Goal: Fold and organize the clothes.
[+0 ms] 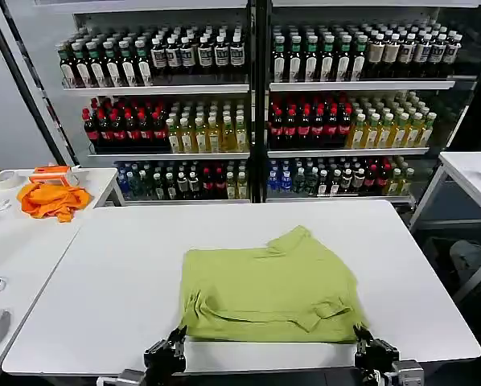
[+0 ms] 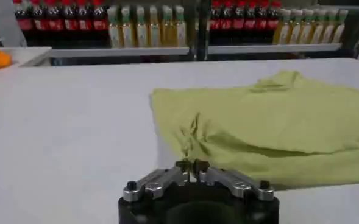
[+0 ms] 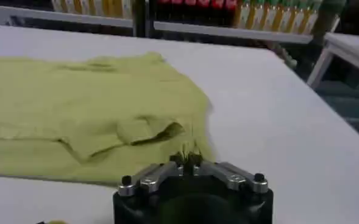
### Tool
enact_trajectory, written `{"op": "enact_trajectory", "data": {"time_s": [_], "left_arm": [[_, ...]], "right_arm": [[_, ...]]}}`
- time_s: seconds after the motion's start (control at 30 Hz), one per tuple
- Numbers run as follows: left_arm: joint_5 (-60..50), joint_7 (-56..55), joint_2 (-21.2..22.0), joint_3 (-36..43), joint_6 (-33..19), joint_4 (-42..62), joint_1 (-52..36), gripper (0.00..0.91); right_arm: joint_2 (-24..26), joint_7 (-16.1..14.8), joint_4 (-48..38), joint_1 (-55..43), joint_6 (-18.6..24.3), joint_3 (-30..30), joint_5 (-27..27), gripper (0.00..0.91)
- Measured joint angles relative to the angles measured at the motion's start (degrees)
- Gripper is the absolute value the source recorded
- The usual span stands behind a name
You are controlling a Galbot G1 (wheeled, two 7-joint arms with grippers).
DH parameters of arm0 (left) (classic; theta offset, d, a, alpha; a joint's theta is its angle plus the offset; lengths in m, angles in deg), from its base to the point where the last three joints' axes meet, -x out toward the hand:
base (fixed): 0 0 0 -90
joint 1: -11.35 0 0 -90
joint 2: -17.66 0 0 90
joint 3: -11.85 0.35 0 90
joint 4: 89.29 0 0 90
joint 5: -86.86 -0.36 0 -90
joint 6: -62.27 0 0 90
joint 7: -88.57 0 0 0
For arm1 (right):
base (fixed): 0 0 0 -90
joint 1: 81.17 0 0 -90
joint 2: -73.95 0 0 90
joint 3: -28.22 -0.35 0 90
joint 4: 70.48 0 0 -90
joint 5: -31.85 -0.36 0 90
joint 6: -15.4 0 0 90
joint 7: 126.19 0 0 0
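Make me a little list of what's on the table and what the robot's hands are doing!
shirt: lime yellow-green knit T-shirt, partly folded, lying flat near the front edge of the table
table: white rectangular table
left gripper: at the shirt's near left corner, fingers closed together
right gripper: at the shirt's near right corner, fingers closed together
side table: bright orange cloth, crumpled, apart from the shirt
background: shelves of bottled drinks

T-shirt: soft matt knit cloth, lime green, lightly creased. Worktop: smooth white surface with a faint sheen. Left gripper and right gripper: black body, bare metal fingers, semi-gloss.
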Motion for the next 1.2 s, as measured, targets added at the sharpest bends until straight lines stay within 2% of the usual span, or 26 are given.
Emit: {"op": "enact_trajectory", "data": {"time_s": [0.17, 0.37, 0.73, 0.97, 1.03, 1.07, 1.1, 1.2], "left_arm": [[2.54, -0.32, -2.50, -3.27, 1.06, -0.87, -1.79, 0.907], [7.10, -1.13, -5.94, -3.78, 2.39, 3.47, -10.19, 0.907], [15.81, -1.97, -6.92, 5.50, 6.47, 19.67, -34.16, 0.907], [19.11, -2.55, -5.73, 11.48, 7.97, 29.42, -45.64, 0.907], [19.91, -2.64, -5.64, 12.68, 8.24, 31.61, -47.64, 0.907], [20.28, -2.63, -5.64, 13.17, 8.37, 32.41, -48.39, 0.907], [20.70, -2.64, -5.65, 13.62, 8.48, 33.17, -49.18, 0.907], [21.84, -2.76, -5.78, 14.63, 8.79, 34.88, -50.83, 0.907]], "right_arm": [[2.57, 1.60, -2.00, -6.81, -0.22, 1.15, -3.30, 0.907], [3.51, 4.08, -11.36, -22.14, -1.43, 7.04, -8.43, 0.907], [1.14, 5.54, -35.06, -49.96, -2.70, 20.49, -15.97, 0.907], [-1.32, 5.17, -47.38, -61.52, -3.03, 26.55, -18.73, 0.907], [-2.03, 4.98, -49.95, -63.61, -3.07, 27.88, -19.37, 0.665], [-2.34, 4.89, -51.17, -64.53, -3.09, 28.58, -19.72, 0.171], [-2.54, 4.74, -52.05, -65.24, -3.11, 29.18, -20.08, 0.010], [-3.04, 4.52, -54.41, -67.03, -3.20, 30.70, -20.97, 0.000]]}}
